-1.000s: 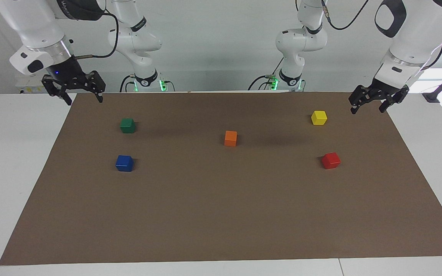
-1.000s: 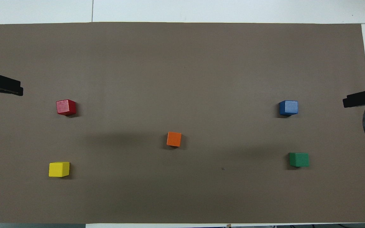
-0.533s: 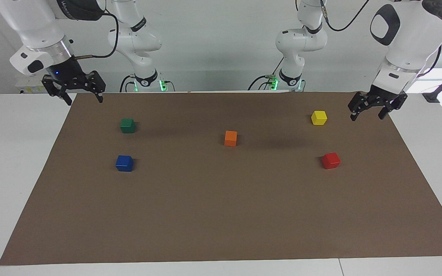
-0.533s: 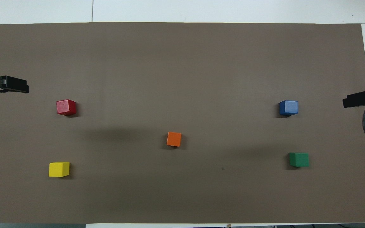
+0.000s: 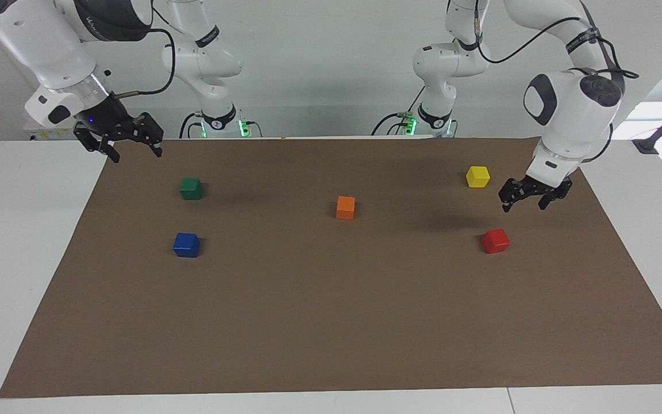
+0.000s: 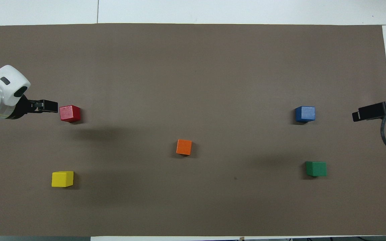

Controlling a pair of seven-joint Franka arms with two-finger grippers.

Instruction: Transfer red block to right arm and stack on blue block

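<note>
The red block (image 5: pixel 495 240) (image 6: pixel 69 113) sits on the brown mat toward the left arm's end. The blue block (image 5: pixel 186 245) (image 6: pixel 305 113) sits toward the right arm's end. My left gripper (image 5: pixel 523 205) (image 6: pixel 47 106) is open and empty. It hangs above the mat, just beside the red block and apart from it. My right gripper (image 5: pixel 135 155) (image 6: pixel 357 115), with a small blue light, is open and empty. It hangs over the mat's edge at the right arm's end.
A green block (image 5: pixel 191 188) (image 6: pixel 316 168) lies nearer to the robots than the blue one. A yellow block (image 5: pixel 477 176) (image 6: pixel 62 178) lies nearer to the robots than the red one. An orange block (image 5: pixel 345 207) (image 6: pixel 184 147) sits mid-mat (image 5: pixel 331 322).
My left gripper has come down and in from the mat's edge toward the red block. My right gripper has shifted slightly inward over the mat. The blocks have not moved.
</note>
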